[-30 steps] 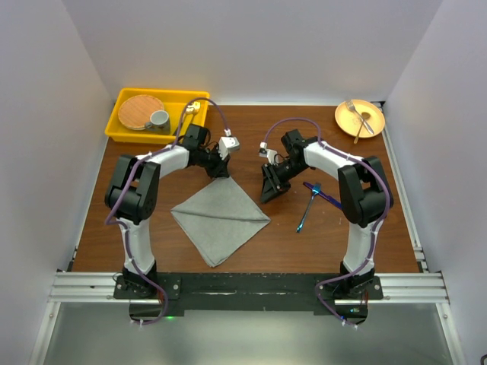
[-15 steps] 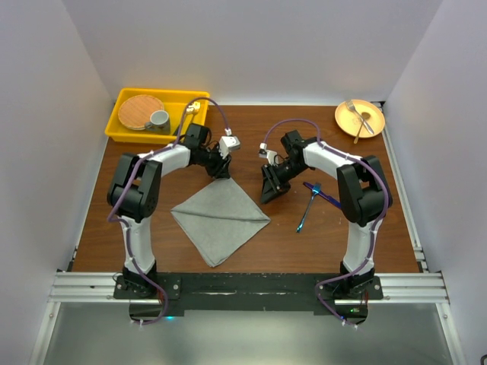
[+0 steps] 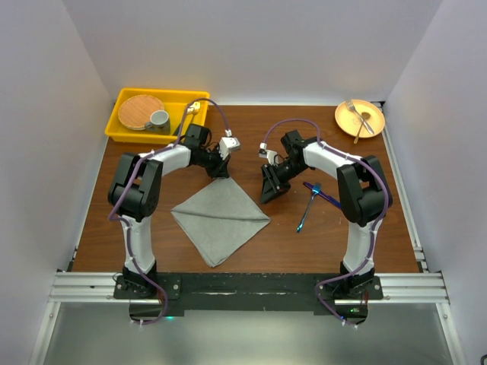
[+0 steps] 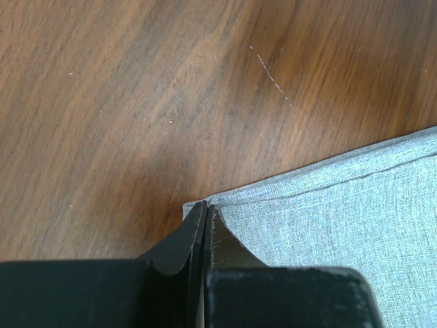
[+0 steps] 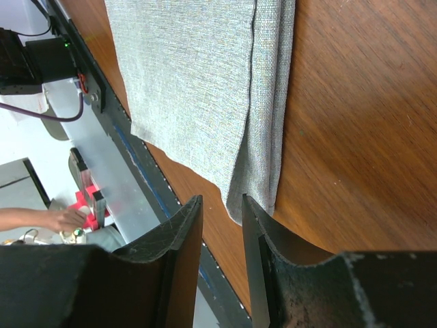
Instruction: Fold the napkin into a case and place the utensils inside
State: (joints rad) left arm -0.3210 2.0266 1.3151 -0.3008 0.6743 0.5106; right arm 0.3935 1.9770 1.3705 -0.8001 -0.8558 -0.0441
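Observation:
The grey napkin (image 3: 221,217) lies folded as a diamond on the table, a crease across it. My left gripper (image 3: 221,171) is at its far corner. In the left wrist view it is shut (image 4: 205,205), tips touching that corner of the napkin (image 4: 341,219), which lies flat. No cloth shows between the jaws. My right gripper (image 3: 268,196) stands by the right corner, a little open (image 5: 222,203) with nothing between the jaws, and the napkin's doubled edge (image 5: 263,137) is just past its tips. The blue utensils (image 3: 312,199) lie crossed to the right.
At the back left, a yellow bin (image 3: 152,139) holds a round wooden plate and a grey cup. An orange plate (image 3: 339,122) with a silver fork sits at the back right corner. The metal rail (image 5: 116,171) runs along the near table edge.
The left arm has shifted very slightly at the napkin's corner. The napkin, the utensils and the right arm are as before.

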